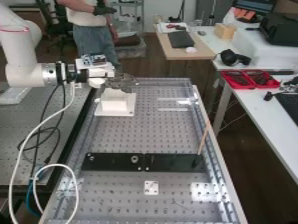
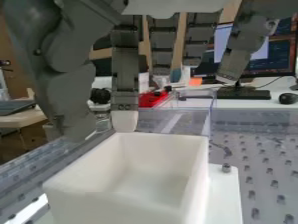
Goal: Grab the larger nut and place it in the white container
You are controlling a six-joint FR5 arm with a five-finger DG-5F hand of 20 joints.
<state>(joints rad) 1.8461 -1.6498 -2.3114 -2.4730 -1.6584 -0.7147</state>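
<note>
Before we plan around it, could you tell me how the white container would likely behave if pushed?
The white container would probably stay stiff, given its thick, straight walls. A stud on its flat base plate suggests it may be fixed, so it seems unlikely to slide.

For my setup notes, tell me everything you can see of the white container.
The container is a smooth, matt white box, plastic by its look, with four walls, rounded corners and an open top. It stands upright on a white plate; the visible part of its inside holds nothing. The hand is above it, one finger near its rim; whether they touch, I cannot tell.
</note>
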